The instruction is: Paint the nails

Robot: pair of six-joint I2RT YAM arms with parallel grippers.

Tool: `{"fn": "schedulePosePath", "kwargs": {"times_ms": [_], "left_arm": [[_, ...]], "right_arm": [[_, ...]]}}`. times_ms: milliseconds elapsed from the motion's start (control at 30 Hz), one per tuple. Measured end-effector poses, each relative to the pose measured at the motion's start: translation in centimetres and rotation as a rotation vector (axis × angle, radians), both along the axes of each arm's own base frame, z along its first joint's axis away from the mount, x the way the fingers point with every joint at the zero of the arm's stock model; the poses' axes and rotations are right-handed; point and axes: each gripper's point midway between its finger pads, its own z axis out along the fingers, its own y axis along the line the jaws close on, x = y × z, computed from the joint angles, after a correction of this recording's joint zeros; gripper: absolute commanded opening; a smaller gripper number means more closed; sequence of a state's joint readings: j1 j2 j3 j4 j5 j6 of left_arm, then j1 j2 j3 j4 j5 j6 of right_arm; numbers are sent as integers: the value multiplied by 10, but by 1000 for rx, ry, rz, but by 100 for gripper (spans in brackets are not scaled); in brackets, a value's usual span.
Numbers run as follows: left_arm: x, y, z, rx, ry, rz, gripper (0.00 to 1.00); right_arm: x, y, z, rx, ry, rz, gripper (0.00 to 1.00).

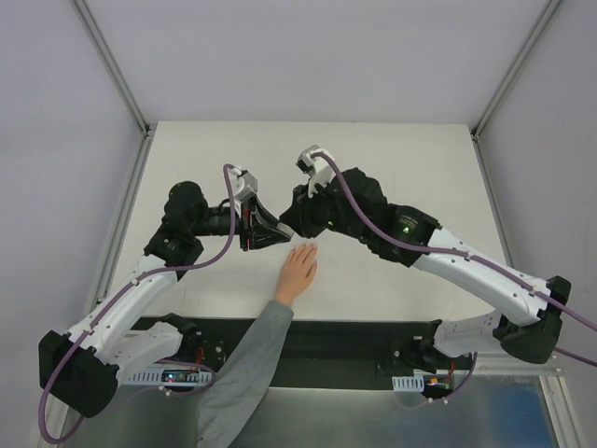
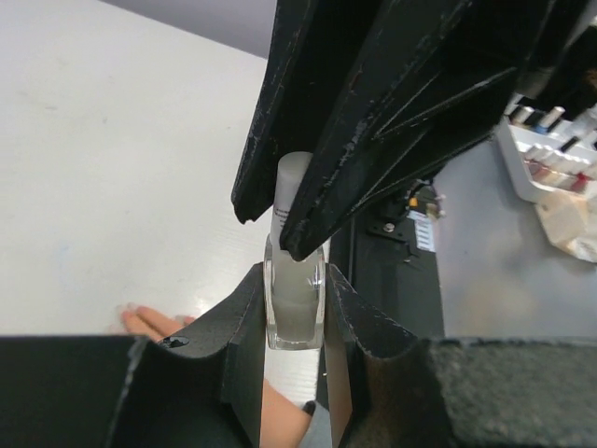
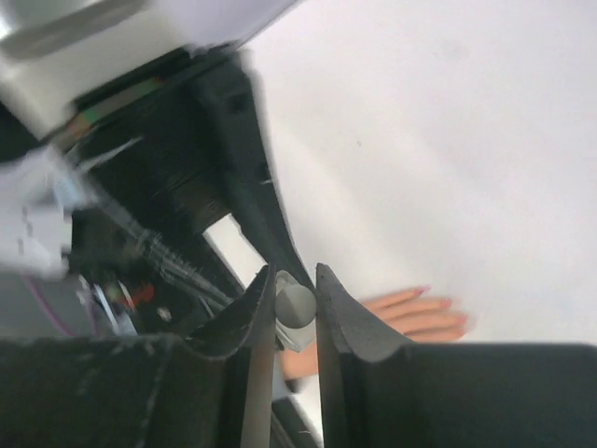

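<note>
A white worktop [image 1: 392,159] sits between pale grey walls, with metal frame rails along its edges and a black base plate [image 1: 354,341] at the near side. At its centre the left end effector [image 2: 294,285] is clamped narrowly on the clear glass body of a small whitish bottle [image 2: 294,322], held tilted above the surface. The right end effector [image 3: 293,273] comes in from the opposite side and pinches the bottle's cap [image 3: 295,305], its fingers closed on it just above the left one's grip. Both black arms bend inward so that the wrists meet over the middle of the worktop, purple cables looping along each of them back to the bases at the near edge. Just on the near side of the bottle a hand [image 1: 300,266] lies flat, palm down, fingers together and pointing away from the bases, their tips almost under the two end effectors. The nails [image 3: 424,290] show only as faint pale tips, too small to tell whether any colour is on them. A grey sleeve [image 1: 247,364] runs from the wrist back across the base plate and out at the bottom of the top view. Off the worktop's near side, the left wrist view catches a white box [image 2: 550,149] of small bottles.
</note>
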State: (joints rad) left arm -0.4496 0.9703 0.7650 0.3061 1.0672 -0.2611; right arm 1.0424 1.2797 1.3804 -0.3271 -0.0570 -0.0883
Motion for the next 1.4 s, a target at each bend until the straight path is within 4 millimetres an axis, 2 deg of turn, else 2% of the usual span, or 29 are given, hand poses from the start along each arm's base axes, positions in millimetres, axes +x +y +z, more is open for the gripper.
{"fn": "schedulePosePath", "kwargs": {"times_ms": [100, 233, 333, 367, 433, 467, 533, 600, 700, 867, 1000, 1167, 1400], "left_arm": [[8, 4, -4, 21, -17, 70, 0], [7, 9, -9, 47, -33, 111, 0], [8, 10, -8, 48, -45, 124, 0], [9, 10, -7, 46, -50, 128, 0], [10, 10, -6, 42, -58, 133, 0], [13, 10, -3, 35, -73, 143, 0], [16, 10, 1, 25, -94, 154, 0], [16, 10, 3, 21, -102, 154, 0], [17, 9, 7, 7, -121, 156, 0], [18, 7, 12, -15, -120, 144, 0], [11, 1, 19, -51, -105, 69, 0], [-6, -5, 34, -115, -88, -62, 0], [-20, -4, 45, -145, -91, -145, 0]], "right_arm": [[9, 4, -4, 21, 117, -246, 0], [7, 3, -7, 33, 124, -491, 1], [6, 2, -5, 59, 119, -572, 20], [8, 2, -4, 60, 116, -589, 34], [9, 2, -3, 56, 109, -596, 45], [7, 2, -4, 40, 106, -585, 56], [7, -2, -7, -7, 80, -567, 64], [10, -8, -3, -52, 57, -538, 75], [15, -17, 7, -92, 18, -458, 82], [10, -32, 28, -72, -5, -185, 83], [4, -45, 42, 1, -25, 43, 77], [-21, -31, 52, 96, -29, 335, 67], [-32, -15, 52, 159, -13, 521, 54]]}}
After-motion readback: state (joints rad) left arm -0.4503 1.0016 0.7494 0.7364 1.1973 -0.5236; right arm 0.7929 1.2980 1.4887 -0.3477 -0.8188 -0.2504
